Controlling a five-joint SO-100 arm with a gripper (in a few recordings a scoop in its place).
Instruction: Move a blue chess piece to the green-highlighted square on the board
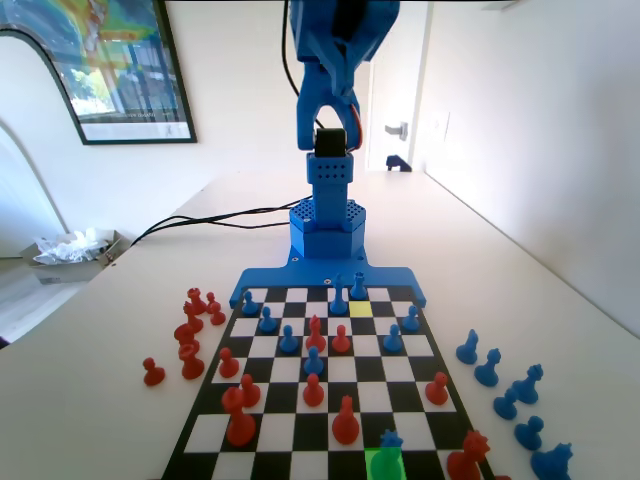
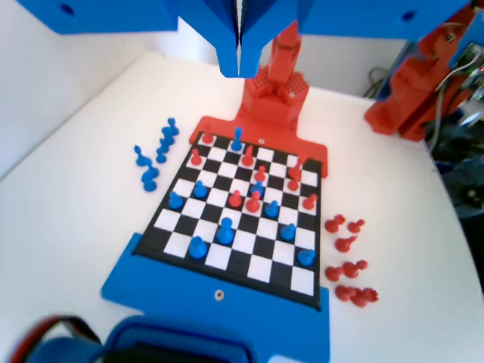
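1. Gripper (image 2: 240, 72): raised high above the board (image 1: 404, 401), jaws pressed together with a thin seam between them, nothing held.
2. Blue chess piece (image 1: 390, 439): upright, spiky top up, in the last row at the board end opposite the blue arm. Same piece in the wrist view (image 2: 237, 138): far row, just left of the red post's foot.
3. Green-highlighted square (image 1: 383, 466): directly under the piece in the fixed view; base appears to rest on it, towards its far edge.
4. Governing relation: piece well apart from the gripper, the whole length of the board away and far below. In the wrist view, almost straight ahead on the line of the jaw seam, so little sideways correction needed.
5. Long axis of the piece: vertical; approach from above if regrasped.
6. Judgement: placement apparently complete; no further grasp called for unless centring on the square is required.
7. Risk: red pieces (image 1: 346, 422) near on the neighbouring squares; keep clear during any descent.
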